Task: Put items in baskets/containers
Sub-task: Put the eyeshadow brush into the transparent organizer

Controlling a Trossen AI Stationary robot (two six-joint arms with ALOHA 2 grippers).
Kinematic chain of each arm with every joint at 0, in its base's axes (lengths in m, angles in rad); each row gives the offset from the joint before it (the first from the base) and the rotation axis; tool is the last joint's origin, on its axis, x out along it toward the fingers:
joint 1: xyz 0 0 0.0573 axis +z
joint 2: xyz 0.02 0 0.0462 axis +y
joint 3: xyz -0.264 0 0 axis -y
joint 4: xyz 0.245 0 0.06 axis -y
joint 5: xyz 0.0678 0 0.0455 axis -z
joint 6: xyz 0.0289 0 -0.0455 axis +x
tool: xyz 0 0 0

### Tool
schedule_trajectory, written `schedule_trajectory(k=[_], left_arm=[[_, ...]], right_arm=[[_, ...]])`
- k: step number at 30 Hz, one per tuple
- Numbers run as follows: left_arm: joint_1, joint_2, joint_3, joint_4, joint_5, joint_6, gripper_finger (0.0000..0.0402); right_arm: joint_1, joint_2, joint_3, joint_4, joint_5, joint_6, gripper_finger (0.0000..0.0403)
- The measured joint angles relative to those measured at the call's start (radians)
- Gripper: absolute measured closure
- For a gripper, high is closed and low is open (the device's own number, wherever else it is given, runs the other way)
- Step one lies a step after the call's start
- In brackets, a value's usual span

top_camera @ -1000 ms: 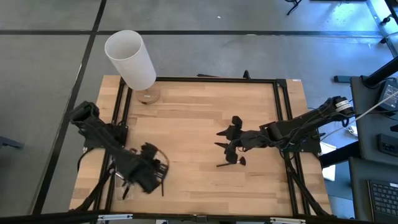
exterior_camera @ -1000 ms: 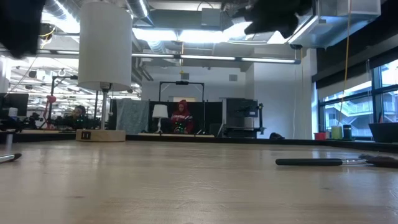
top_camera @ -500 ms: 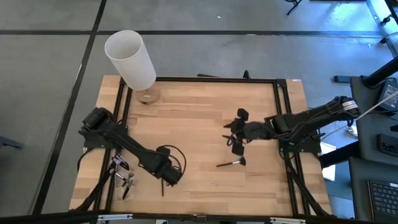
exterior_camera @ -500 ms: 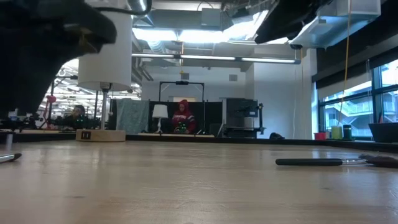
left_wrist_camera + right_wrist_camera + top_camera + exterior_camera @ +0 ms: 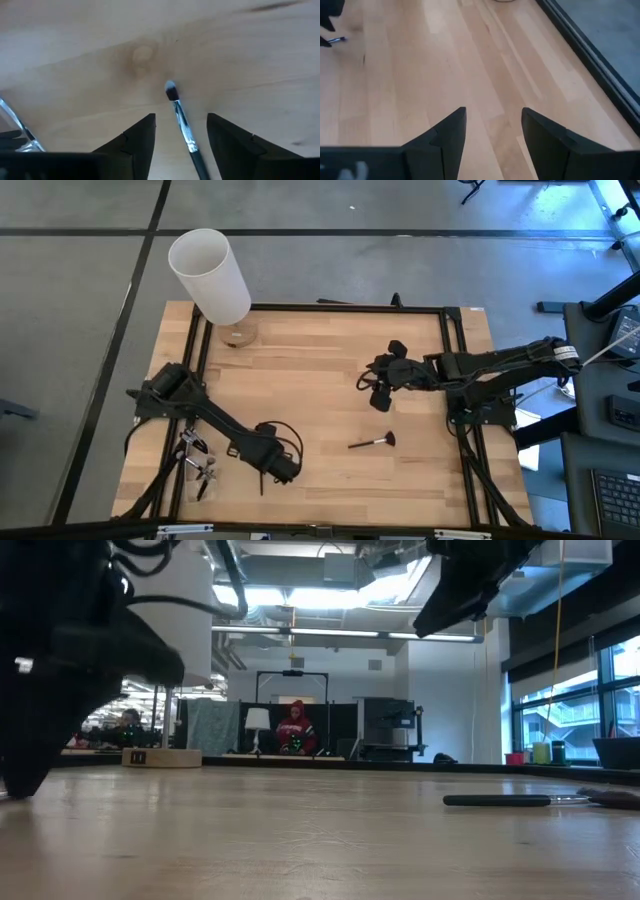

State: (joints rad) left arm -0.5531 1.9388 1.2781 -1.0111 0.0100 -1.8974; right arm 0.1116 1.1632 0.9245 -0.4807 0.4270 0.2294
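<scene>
A thin dark-handled brush (image 5: 181, 120) with a small pale tuft lies flat on the wooden table, near its front edge (image 5: 263, 483). My left gripper (image 5: 180, 127) points down over it, open, one finger on each side of the handle, touching nothing. The see-through container (image 5: 198, 465), with several brushes in it, sits by the table's left edge; its rim (image 5: 15, 125) shows in the left wrist view. A second brush (image 5: 372, 443), with a dark splayed head, lies flat right of centre (image 5: 525, 800). My right gripper (image 5: 383, 377) hangs open above the table's right half (image 5: 492, 130).
A tall white cylinder (image 5: 210, 272) stands on a round base at the far left corner (image 5: 170, 610). Black rails (image 5: 455, 360) frame the table. Bare wood lies between the two arms.
My left gripper has gone down and toward the table's right, from beside the container to over the brush near the front edge. My right gripper has moved toward the far edge, away from the brush with the splayed head. Neither brush has moved.
</scene>
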Motion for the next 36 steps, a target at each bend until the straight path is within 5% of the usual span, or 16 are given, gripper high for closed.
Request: schedule_trajectory(k=[25, 30, 36], left_arm=[[-0.001, 0.032, 0.009, 0.023, 0.017, 0.087, 0.0376], [-0.002, -0.045, 0.075, -0.129, -0.051, 0.084, 0.0366], [-0.049, -0.155, 0.217, -0.549, -0.183, -0.055, 0.0369]], right_arm=[[-0.017, 0.000, 0.000, -0.048, -0.001, 0.033, 0.0213], [-0.017, 0.000, 0.000, -0.051, -0.001, 0.034, 0.0213], [-0.017, 0.000, 0.001, -0.064, -0.001, 0.051, 0.0213]])
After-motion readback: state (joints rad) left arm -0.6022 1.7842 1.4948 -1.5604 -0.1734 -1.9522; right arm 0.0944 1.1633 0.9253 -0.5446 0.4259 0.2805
